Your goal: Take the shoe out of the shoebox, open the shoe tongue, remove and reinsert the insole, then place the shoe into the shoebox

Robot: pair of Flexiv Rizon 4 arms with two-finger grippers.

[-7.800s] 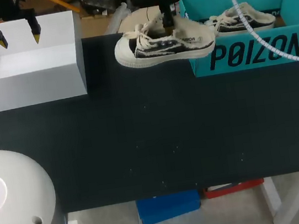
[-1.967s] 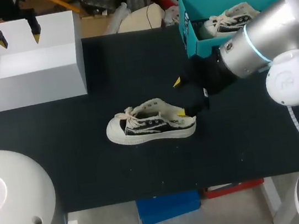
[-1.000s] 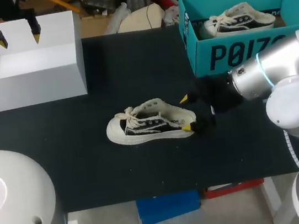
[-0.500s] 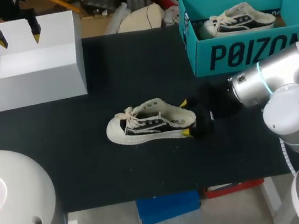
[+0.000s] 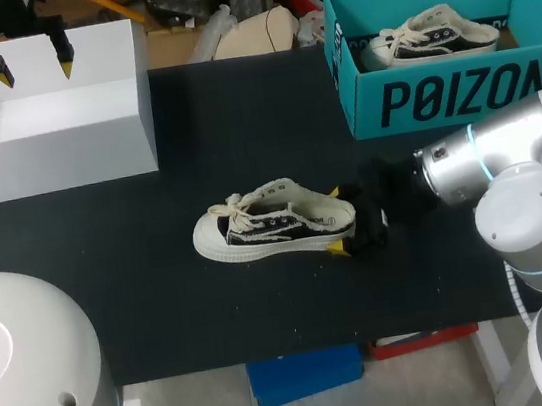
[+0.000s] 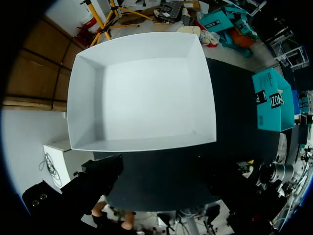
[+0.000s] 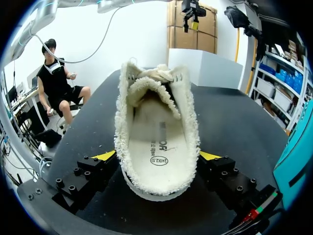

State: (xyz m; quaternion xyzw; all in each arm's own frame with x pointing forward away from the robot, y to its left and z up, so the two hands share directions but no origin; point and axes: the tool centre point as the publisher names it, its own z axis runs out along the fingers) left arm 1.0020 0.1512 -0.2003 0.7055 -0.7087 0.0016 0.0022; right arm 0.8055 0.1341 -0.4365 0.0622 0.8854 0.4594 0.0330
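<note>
Shoe [image 5: 274,226] sits on its sole in the middle of the bench [image 5: 239,117], toe twd the left arm's side, heel twd the right arm, already out of the teal shoebox [image 5: 458,96]. Low at the heel is the right gripper [image 5: 335,220], fingers spread w/ one yellow tip each side of it. They hug the fleecy collar but I see no squeeze, so I read it as open, not gripping. Prob. reason for that pose: bracket the heel so the shoe can't slide or twist while the top gets worked. That arm's wrist cam looks straight down the opening: insole [image 7: 159,142] lies flat inside and tongue [image 7: 146,87] is folded over the front part, so the tongue step looks not yet done.

The left gripper [image 5: 28,57] hangs above the white box [image 5: 53,158] at the far corner, tips apart, nothing in it — well apart from the shoe, parked out of the way imo.

Around: a 2nd shoe [image 5: 434,34] lies in the shoebox, taking up part of the floor where this one must go back. Laces [image 5: 236,208] cross over the tongue — likely the main obstacle to freeing the insole. The right arm's own bulk sits btwn shoe & shoebox.
</note>
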